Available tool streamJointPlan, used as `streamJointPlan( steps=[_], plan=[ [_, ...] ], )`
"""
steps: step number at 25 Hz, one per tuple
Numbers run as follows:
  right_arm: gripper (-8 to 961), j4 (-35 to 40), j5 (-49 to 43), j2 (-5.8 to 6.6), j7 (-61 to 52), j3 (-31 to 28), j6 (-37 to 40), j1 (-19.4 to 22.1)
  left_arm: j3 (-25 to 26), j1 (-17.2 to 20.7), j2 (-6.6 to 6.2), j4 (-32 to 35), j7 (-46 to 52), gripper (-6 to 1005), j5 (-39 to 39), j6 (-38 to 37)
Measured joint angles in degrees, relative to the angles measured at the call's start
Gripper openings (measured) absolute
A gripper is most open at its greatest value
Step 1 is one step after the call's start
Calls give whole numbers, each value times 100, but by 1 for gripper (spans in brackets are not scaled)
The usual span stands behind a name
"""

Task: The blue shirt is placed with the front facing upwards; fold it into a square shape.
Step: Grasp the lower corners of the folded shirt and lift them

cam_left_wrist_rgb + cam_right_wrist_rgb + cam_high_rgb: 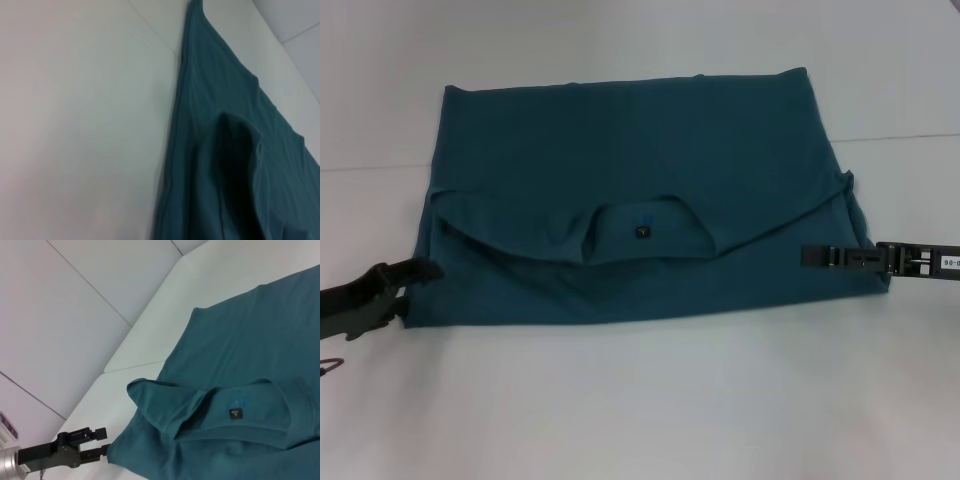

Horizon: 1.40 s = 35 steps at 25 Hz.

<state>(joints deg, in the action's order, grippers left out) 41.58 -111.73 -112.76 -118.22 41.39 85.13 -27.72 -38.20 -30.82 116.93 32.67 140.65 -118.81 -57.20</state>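
Two grippers flank the teal-blue cotton T-shirt [630, 200], folded w/ collar up on the white table [640, 400]: left gripper [428, 268] and right gripper [807, 256] at its near corners, jaw state unclear; next fold prob. needs both corners lifted together.

You have a teal-blue shirt of soft, matt knit cloth [620, 150], its ribbed collar [240, 432] coarser in texture, with a small dark woven neck label [235, 413]. It lies on a smooth, matt white desk [640, 400]. The left claw [415, 272] and right claw [817, 256] look like matt black plastic.
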Motion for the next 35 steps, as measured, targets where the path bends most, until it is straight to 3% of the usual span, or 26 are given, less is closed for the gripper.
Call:
streamJointPlan(
  steps=[14, 22, 27, 35],
  plan=[
    [705, -9, 4, -1, 0, -104, 48, 46, -204, -212, 19, -114, 52, 594, -6, -16],
    [704, -9, 4, 0, 1, -244, 129, 48, -320, -447, -52, -111, 555, 572, -741, 6],
    [704, -10, 2, 0, 7, -282, 145, 48, -276, -425, -33, -49, 560, 328, -712, -56],
    [704, -9, -8, 0, 9, -285, 154, 54, 43, -382, -75, 5, 517, 97, -668, -484]
  ],
)
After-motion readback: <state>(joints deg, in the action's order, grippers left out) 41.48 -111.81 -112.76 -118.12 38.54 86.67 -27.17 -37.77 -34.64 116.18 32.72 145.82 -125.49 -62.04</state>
